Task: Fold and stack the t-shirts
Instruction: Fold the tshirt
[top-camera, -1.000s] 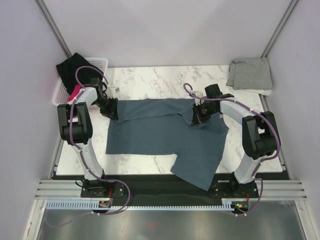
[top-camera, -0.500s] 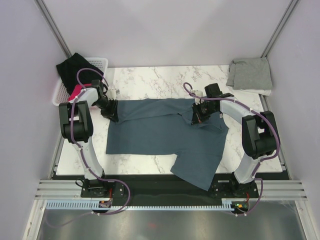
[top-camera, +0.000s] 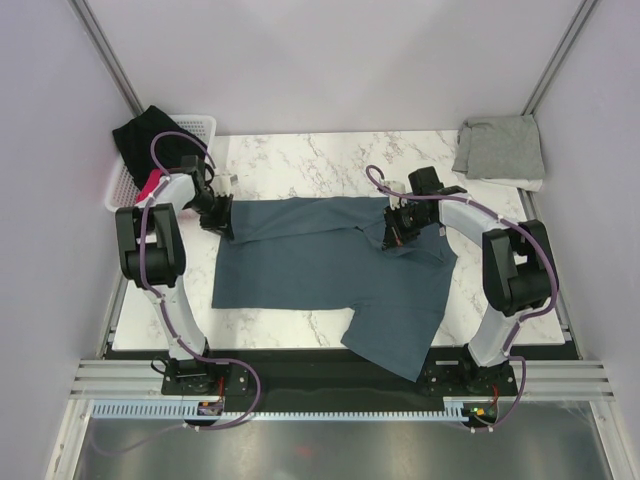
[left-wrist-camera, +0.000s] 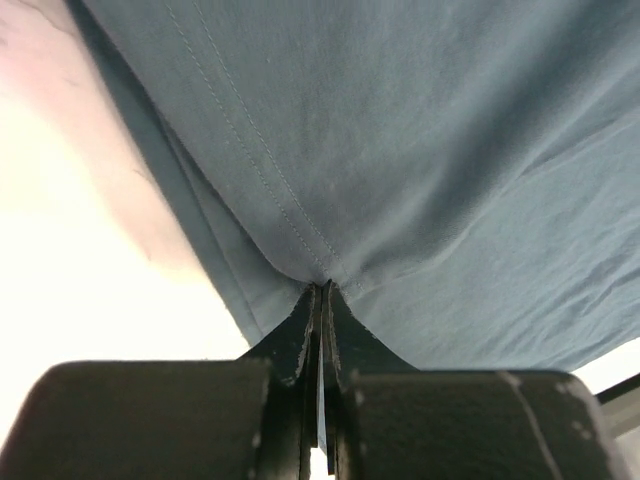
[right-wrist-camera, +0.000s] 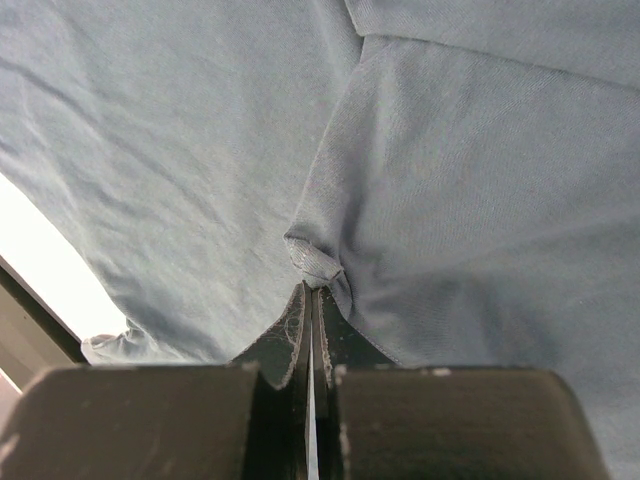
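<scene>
Here, the slate-blue t-shirt (top-camera: 320, 265) lay spread across the marble table (top-camera: 300, 160), one part reaching past the near edge. The left gripper (top-camera: 222, 222) was pinched tight on its stitched hem at the far left, and the right gripper (top-camera: 393, 238) was clamped on a bunched fold at the far right. The grey t-shirt (top-camera: 498, 148) sat folded at the table's far right corner, well apart.

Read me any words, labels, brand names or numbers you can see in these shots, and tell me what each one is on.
No text can be read in any view.
Small white patch on the dark blue t-shirt: too small to read.
Grey t-shirt and white basket: no print visible.
</scene>
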